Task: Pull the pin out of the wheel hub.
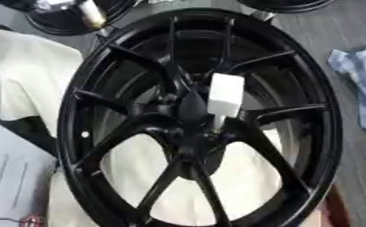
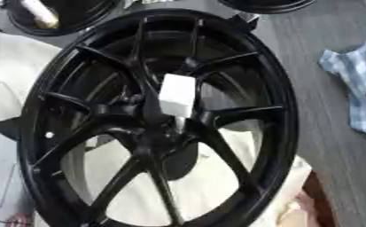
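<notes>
White-headed pin (image 1: 224,95) upright in hub (image 1: 192,116) of black wheel (image 1: 85,102), on cloth (image 1: 23,75); one hand only partly visible, state unknowable.

Wheel hub with pin: occluded and cropped regions.

The black wheel's rim is running off the bottom edge; the slim lower end of the white pin (image 1: 225,95) is blurring into the dark centre. Only part of one hand is showing, so hand-relative places are lacking. Checked cloth (image 2: 356,80) and another black wheel (image 1: 54,20) are being cropped.
</notes>
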{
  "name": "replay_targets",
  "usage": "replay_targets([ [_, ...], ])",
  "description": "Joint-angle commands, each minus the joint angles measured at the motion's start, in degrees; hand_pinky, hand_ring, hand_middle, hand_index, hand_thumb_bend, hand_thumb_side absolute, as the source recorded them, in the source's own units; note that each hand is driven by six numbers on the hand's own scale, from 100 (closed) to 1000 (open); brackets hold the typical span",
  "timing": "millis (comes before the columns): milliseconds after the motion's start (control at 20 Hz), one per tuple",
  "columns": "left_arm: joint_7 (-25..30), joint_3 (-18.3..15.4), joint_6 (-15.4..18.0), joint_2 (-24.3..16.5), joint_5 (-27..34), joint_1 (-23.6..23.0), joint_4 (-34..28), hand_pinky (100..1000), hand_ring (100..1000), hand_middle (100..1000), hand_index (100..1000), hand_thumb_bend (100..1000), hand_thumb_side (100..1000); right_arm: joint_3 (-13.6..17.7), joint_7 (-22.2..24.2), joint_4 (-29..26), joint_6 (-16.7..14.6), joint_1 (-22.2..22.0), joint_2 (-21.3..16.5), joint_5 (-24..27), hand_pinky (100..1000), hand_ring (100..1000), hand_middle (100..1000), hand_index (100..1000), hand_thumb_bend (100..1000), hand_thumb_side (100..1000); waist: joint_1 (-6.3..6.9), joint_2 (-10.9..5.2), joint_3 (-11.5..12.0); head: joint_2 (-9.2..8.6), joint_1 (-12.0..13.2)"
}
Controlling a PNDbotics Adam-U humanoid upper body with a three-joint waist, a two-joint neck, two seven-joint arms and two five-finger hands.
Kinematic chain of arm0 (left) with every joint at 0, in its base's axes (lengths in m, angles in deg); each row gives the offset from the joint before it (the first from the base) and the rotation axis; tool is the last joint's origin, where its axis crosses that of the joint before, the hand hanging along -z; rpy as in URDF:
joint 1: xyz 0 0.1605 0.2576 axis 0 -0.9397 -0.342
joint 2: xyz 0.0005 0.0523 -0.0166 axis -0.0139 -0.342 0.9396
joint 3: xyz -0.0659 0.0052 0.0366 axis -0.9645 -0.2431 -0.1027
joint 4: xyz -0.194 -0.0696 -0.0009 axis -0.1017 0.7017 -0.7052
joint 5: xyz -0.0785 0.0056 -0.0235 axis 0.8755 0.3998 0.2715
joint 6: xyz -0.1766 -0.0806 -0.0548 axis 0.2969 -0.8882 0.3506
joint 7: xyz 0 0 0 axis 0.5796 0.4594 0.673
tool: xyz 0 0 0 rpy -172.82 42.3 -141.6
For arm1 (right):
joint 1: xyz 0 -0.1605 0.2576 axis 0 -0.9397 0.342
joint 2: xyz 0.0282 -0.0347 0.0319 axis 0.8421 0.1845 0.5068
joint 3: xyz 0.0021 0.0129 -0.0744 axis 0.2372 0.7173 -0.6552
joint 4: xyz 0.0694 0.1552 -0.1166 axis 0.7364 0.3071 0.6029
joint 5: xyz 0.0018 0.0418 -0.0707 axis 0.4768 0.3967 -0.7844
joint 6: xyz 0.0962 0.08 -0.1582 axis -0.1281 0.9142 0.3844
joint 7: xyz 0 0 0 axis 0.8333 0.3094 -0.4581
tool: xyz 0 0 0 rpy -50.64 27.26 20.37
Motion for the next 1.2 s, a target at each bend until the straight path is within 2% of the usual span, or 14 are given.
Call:
replay_targets([
  [50, 0.7, -6.4, -7.1, -7.8, 4.5, -6.4, -1.0, 766, 517, 256, 354, 100, 125, 1.0, -0.4, -0.8, -1.0, -0.2, -0.7, 0.1, 978, 829, 609, 787, 100, 553, -0.83, -1.38, 0.2, 0.24, -0.8],
  [150, -4.3, -9.9, -6.1, -10.2, 7.6, -13.1, -1.0, 770, 515, 253, 354, 100, 127, 1.2, -0.5, -0.8, -1.4, -0.3, -0.5, 0.2, 977, 829, 609, 787, 100, 549, -1.43, -1.34, 0.4, 0.14, -1.1],
  [300, -11.9, -14.0, -5.2, -11.4, 11.1, -22.3, -1.0, 770, 517, 254, 356, 100, 124, 1.5, -0.9, -0.8, -2.0, -0.4, 0.1, 0.4, 977, 829, 609, 786, 100, 549, -2.45, -1.27, 0.9, -0.02, -1.7],
  [550, -22.8, -17.4, -6.4, -9.3, 11.7, -35.2, -1.0, 771, 523, 257, 365, 100, 125, 1.8, -1.2, -0.8, -2.6, -0.2, 1.0, 0.7, 975, 828, 609, 786, 100, 547, -3.79, -0.96, 1.1, -0.46, -1.8],
  [650, -25.5, -17.7, -6.9, -7.7, 12.4, -38.4, -1.0, 773, 534, 271, 391, 100, 135, 2.0, -1.3, -0.8, -2.9, 0.0, 1.3, 0.8, 975, 828, 609, 786, 100, 546, -4.20, -0.80, 1.0, -0.63, -1.7],
  [700, -26.5, -17.6, -6.9, -6.9, 12.9, -39.7, -1.0, 787, 572, 350, 492, 100, 158, 2.0, -1.3, -0.8, -2.9, 0.0, 1.5, 0.9, 975, 828, 609, 786, 100, 545, -4.41, -0.75, 0.9, -0.77, -1.6],
  [750, -27.2, -17.5, -6.7, -6.1, 13.4, -40.8, -1.0, 793, 588, 383, 528, 102, 220, 2.0, -1.3, -0.8, -3.0, 0.1, 1.6, 0.9, 975, 828, 609, 785, 100, 545, -4.61, -0.69, 0.7, -0.94, -1.6],
  [800, -27.8, -17.4, -6.3, -5.5, 13.7, -41.8, -1.0, 834, 696, 574, 741, 225, 505, 2.0, -1.3, -0.8, -3.1, 0.1, 1.7, 1.0, 974, 828, 609, 785, 100, 543, -4.80, -0.63, 0.6, -1.12, -1.5],
  [850, -28.1, -17.4, -5.8, -5.1, 13.7, -42.7, -1.0, 860, 755, 668, 816, 293, 569, 2.0, -1.3, -0.8, -3.1, 0.1, 1.7, 1.0, 974, 828, 609, 785, 100, 543, -4.95, -0.57, 0.5, -1.29, -1.4],
  [900, -28.2, -17.4, -5.5, -4.8, 13.2, -43.4, -0.9, 886, 800, 756, 875, 420, 658, 2.1, -1.3, -0.8, -3.2, 0.0, 1.8, 1.0, 974, 828, 609, 785, 100, 543, -5.07, -0.53, 0.5, -1.42, -1.4],
  [1000, -28.2, -17.8, -5.3, -4.4, 11.5, -44.4, -0.4, 890, 822, 792, 907, 511, 707, 2.2, -1.5, -0.8, -3.3, -0.1, 2.0, 1.0, 974, 828, 609, 785, 100, 543, -5.27, -0.48, 0.5, -1.53, -1.4],
  [1050, -28.3, -18.1, -5.4, -4.3, 10.8, -44.6, -0.2, 889, 820, 790, 907, 527, 719, 2.2, -1.6, -0.8, -3.3, -0.1, 2.0, 1.0, 974, 827, 609, 785, 100, 543, -5.34, -0.47, 0.5, -1.52, -1.5],
  [1200, -29.6, -19.1, -5.8, -3.9, 9.8, -44.3, -0.6, 885, 809, 780, 898, 486, 755, 2.2, -1.7, -0.8, -3.4, -0.2, 2.0, 1.0, 973, 827, 609, 785, 100, 541, -5.50, -0.51, 0.7, -1.55, -1.6],
])
